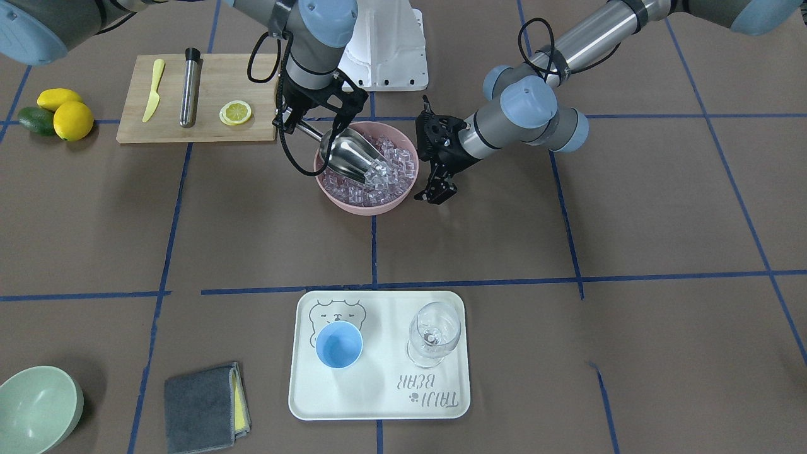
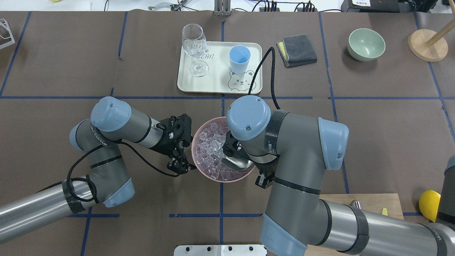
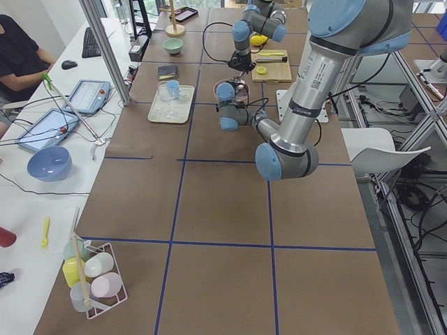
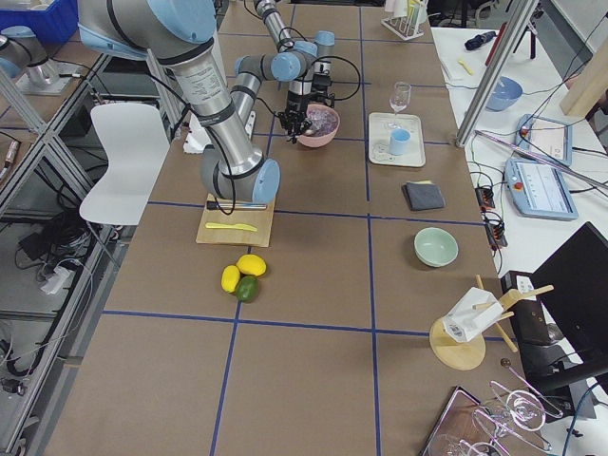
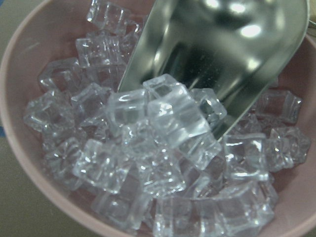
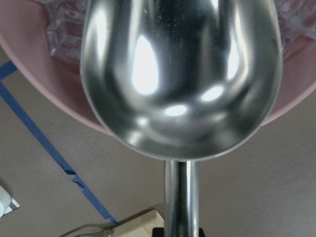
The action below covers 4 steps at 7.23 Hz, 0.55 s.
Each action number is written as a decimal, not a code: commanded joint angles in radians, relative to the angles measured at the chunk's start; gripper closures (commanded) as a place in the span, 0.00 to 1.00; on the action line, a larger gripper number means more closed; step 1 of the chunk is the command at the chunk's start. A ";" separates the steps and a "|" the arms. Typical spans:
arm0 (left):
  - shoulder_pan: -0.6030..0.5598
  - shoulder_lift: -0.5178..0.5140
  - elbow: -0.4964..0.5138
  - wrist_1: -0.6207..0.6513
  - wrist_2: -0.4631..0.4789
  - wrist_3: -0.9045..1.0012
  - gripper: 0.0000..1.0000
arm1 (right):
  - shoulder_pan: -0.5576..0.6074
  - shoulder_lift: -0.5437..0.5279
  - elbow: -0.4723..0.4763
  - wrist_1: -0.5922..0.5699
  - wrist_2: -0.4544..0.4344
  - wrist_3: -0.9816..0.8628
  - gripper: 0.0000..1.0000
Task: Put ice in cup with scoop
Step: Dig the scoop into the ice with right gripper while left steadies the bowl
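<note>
1. Steel scoop point(image 1: 352, 156) lies tilted in the pink bowl point(image 1: 365, 208), mouth pushed into the ice point(image 1: 394, 173).
2. My right claw point(image 1: 293, 123) is clamped on its handle, at 10 o'clock of the bowl in the front-facing view.
3. My left claw point(image 1: 435, 194) hangs just beside the rim at 3 o'clock; its fingers are wide apart.
4. Blue cup point(image 1: 339, 345) stands upright on the tray point(image 1: 378, 407) at 6 o'clock, well apart from the bowl.
</note>
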 commanded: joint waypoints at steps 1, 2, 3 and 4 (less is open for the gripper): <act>-0.001 0.000 -0.003 0.000 0.000 -0.001 0.00 | 0.013 -0.032 0.002 0.053 0.044 0.000 1.00; -0.001 0.000 -0.004 0.000 0.000 -0.001 0.00 | 0.020 -0.034 0.002 0.062 0.064 0.000 1.00; 0.001 0.000 -0.004 0.000 0.000 -0.006 0.00 | 0.025 -0.034 0.006 0.064 0.071 0.003 1.00; -0.001 0.000 -0.004 0.000 -0.002 -0.007 0.00 | 0.026 -0.048 0.011 0.099 0.073 0.009 1.00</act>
